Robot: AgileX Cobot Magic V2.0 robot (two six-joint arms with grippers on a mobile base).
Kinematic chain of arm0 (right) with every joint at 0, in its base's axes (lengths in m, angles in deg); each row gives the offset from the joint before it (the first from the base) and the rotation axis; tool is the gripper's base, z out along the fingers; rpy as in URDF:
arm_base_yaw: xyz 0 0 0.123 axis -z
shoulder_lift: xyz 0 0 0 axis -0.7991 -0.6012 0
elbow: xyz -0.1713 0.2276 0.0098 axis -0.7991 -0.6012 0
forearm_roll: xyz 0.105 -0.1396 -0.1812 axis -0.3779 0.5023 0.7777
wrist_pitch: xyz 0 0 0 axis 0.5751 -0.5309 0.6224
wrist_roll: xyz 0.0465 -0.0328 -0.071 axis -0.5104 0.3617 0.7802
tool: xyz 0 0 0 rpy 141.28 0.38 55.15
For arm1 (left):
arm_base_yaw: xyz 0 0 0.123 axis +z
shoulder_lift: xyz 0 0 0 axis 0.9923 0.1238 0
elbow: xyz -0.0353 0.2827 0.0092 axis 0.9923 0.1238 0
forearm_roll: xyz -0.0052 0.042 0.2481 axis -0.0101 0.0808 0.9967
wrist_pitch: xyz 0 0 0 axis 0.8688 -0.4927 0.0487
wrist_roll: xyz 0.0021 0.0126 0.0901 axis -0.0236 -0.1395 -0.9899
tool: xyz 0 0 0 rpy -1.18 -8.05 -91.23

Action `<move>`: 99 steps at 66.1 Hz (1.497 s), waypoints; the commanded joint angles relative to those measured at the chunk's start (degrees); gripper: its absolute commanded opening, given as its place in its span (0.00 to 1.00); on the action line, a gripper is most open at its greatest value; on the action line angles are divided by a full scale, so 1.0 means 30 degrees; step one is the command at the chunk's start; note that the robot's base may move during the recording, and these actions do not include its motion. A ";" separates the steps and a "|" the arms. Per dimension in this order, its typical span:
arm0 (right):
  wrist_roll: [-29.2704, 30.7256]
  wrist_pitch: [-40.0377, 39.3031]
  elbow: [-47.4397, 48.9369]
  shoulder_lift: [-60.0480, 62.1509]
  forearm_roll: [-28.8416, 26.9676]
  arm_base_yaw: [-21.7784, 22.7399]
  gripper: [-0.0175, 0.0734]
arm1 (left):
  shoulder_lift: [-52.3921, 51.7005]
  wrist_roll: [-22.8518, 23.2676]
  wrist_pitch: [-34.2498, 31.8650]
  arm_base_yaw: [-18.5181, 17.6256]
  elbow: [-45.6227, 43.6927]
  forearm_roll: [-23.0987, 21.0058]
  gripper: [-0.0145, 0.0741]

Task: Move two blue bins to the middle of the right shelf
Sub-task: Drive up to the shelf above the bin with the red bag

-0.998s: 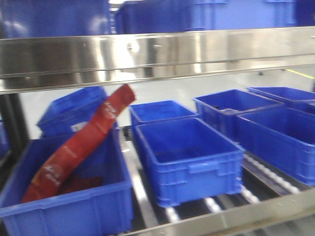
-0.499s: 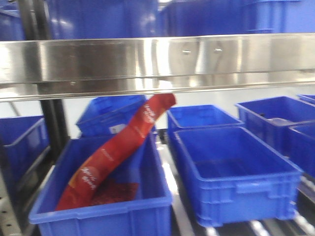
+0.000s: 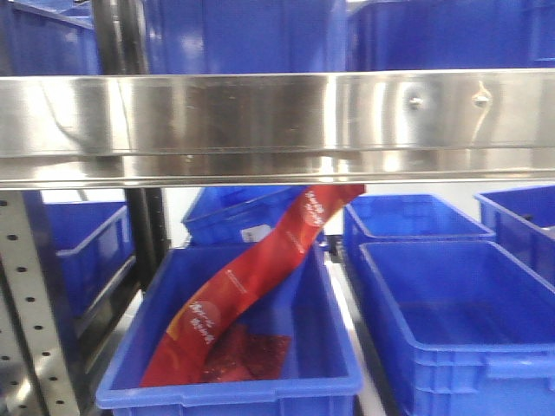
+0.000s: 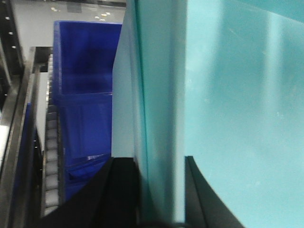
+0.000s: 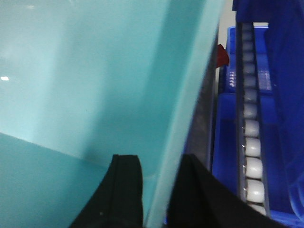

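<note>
A pale aqua blue bin fills both wrist views; I cannot tell whether it is one bin or two nested. My left gripper (image 4: 159,192) is shut on the bin's left wall (image 4: 156,95), with one black finger (image 4: 121,194) outside and the other inside. At the opposite side, the right gripper (image 5: 159,194) is shut on the other wall (image 5: 190,95), clamping its thin rim. The aqua bin does not show in the front view. There the right shelf middle shows as a broad shiny steel rail (image 3: 277,113) with small bolts, directly ahead.
Royal-blue bins crowd the level below the rail: one (image 3: 321,347) holds a long red packet (image 3: 251,286), another (image 3: 460,321) sits to its right. More royal-blue bins (image 3: 243,35) stand above the rail. A perforated upright (image 3: 26,303) is at the left. Roller tracks (image 5: 251,142) run beside the aqua bin.
In the front view the shelf and its bins have slid rightward and the rail sits lower in the frame. The perforated upright has come into view at the left.
</note>
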 commanded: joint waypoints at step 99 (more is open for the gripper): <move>-0.1925 -0.3486 0.0320 -0.3483 0.0596 -0.0071 0.01 | 0.1240 0.0303 -0.0471 -0.0073 0.4135 -0.0244 0.04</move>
